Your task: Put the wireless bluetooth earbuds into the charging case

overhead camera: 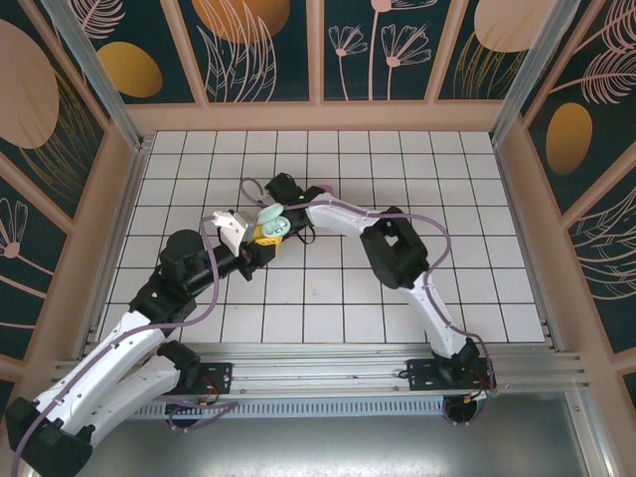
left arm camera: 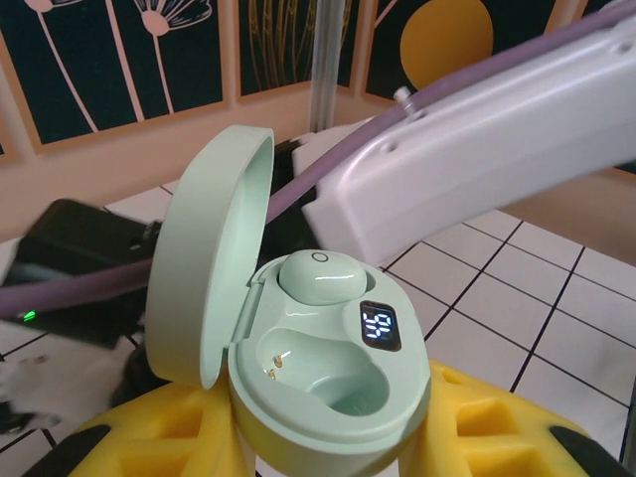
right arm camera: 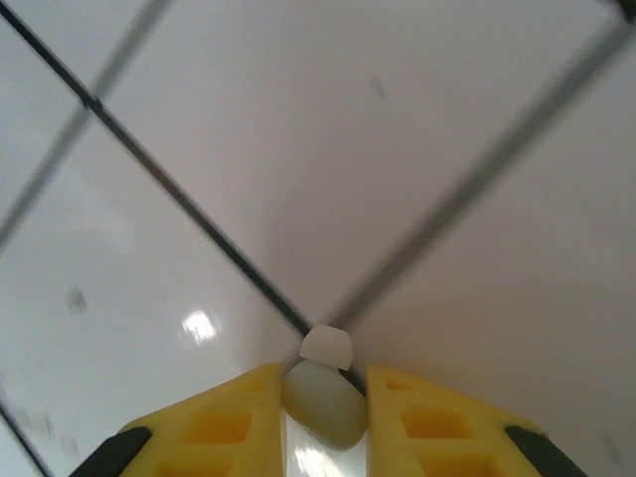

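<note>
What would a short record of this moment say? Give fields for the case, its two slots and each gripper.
charging case: mint green, lid open, display lit
far slot: first earbud seated
near slot: empty
left gripper: shut on the charging case
right gripper: closed around second earbud, down at the white tiles

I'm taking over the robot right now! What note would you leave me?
The left end effector is shut on the open charging case.
The right end effector is shut on the loose mint earbud, which lies on a floor tile.
Done: the seated earbud is in the case.
Left: the loose one probably goes into the empty socket.
</note>
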Controlling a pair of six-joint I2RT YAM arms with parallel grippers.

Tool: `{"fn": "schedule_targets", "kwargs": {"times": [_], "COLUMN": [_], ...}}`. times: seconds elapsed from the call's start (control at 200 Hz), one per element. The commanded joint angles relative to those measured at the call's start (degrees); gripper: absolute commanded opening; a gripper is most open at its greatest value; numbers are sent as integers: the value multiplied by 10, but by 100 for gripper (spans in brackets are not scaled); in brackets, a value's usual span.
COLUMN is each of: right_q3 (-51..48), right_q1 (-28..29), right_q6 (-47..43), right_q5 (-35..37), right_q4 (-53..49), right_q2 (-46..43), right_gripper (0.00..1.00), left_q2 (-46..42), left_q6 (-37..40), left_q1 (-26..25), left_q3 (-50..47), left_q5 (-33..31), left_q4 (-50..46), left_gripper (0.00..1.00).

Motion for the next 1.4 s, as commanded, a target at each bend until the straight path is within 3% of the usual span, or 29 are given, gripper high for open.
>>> {"fn": "schedule_targets", "kwargs": {"times": [0.0, 0.21, 0.385, 0.651, 0.811, 0.991, 1.231, 1.396], "right_q3": [-103, -310, -420, -452, -433, -420, -447, -515], "right_q1": [-27, -88, -113, -140, -142, -142, -146, -142], "right_q6": [28, 41, -12, -64, -93, -104, -22, 161], "right_q5": [-41, -53, -42, -24, -12, 16, -1, -7], "right_q4": [55, 73, 25, 17, -3, -25, 5, 57], "right_q2": [-98, -240, -319, -335, -325, -319, -415, -504], "right_gripper": [22, 22, 22, 22, 33, 35, 36, 31], "left_q2": [7, 48, 81, 120, 117, 112, 108, 103], "left_q6": [2, -3, 2, 4, 11, 16, 17, 20], "left_q1": [-1, -1, -1, -1, -1, -1, -1, -1], "left_q3": [25, 28, 31, 28, 23, 15, 10, 7], "left_q5": [30, 92, 112, 133, 129, 121, 116, 105], "left_q4": [33, 87, 120, 151, 146, 143, 141, 138], "left_gripper": [20, 20, 20, 20, 20, 20, 20, 19]}}
